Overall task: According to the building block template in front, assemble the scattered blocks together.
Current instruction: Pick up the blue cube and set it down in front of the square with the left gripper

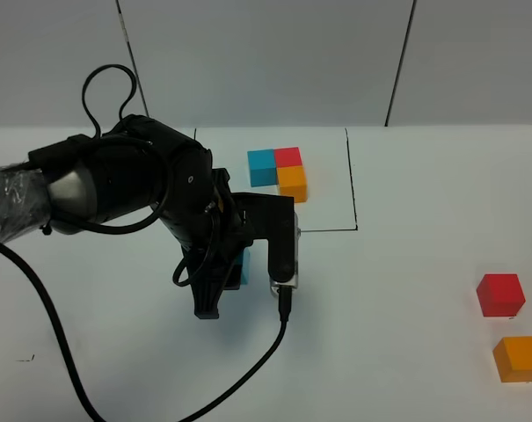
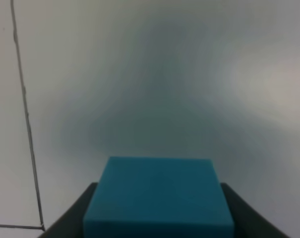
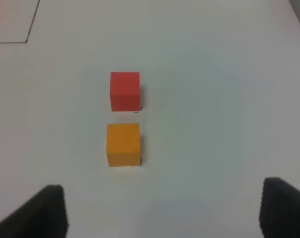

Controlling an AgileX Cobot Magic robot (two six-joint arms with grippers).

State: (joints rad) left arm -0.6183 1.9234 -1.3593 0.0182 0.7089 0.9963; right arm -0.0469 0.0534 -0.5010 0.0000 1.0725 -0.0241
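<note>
The template (image 1: pixel 279 170), blue, red and orange cubes joined in an L, lies inside a thin black drawn rectangle (image 1: pixel 352 189) at the table's centre back. My left gripper (image 1: pixel 243 283) points down just in front of the rectangle and is shut on the blue block (image 1: pixel 244 266). In the left wrist view the blue block (image 2: pixel 157 183) fills the space between my dark fingers (image 2: pixel 70 218). The red block (image 1: pixel 499 294) and orange block (image 1: pixel 519 359) sit near the right edge. In the right wrist view the red block (image 3: pixel 125 90) and orange block (image 3: pixel 123 144) lie ahead of my open, empty right gripper (image 3: pixel 164 213).
A black cable (image 1: pixel 248 374) trails from the left arm across the table's front. The rectangle's corner line (image 2: pixel 33 198) shows beside the held block in the left wrist view. Another corner of the rectangle (image 3: pixel 28 40) shows far off in the right wrist view.
</note>
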